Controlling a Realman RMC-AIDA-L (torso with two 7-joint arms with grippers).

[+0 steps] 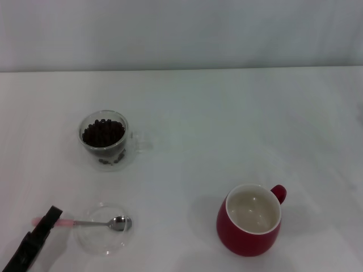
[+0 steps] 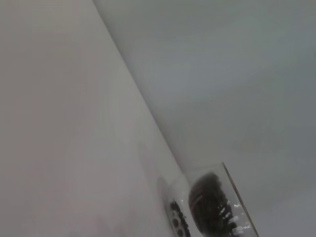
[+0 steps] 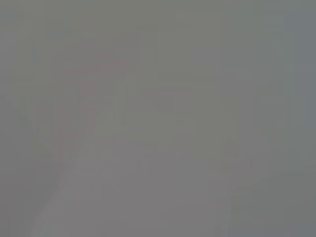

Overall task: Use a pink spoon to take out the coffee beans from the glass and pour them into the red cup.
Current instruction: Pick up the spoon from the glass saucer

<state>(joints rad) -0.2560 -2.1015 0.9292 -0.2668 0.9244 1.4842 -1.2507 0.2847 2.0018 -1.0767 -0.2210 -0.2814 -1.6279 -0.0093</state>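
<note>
The pink spoon (image 1: 95,223) lies at the front left, its metal bowl resting over a flat clear saucer (image 1: 102,241) and its pink handle pointing left. My left gripper (image 1: 49,219), black, sits right over the pink handle; I cannot see whether it grips it. The glass (image 1: 105,141) stands behind, at the left, filled with dark coffee beans (image 1: 103,132), its clear handle to the right. The left wrist view also shows the glass (image 2: 232,197) and the beans (image 2: 207,210). The red cup (image 1: 249,222) stands at the front right, white inside, with no beans in it. My right gripper is out of view.
Everything stands on a white table (image 1: 227,124) with a pale wall behind it. The right wrist view shows only a grey blur.
</note>
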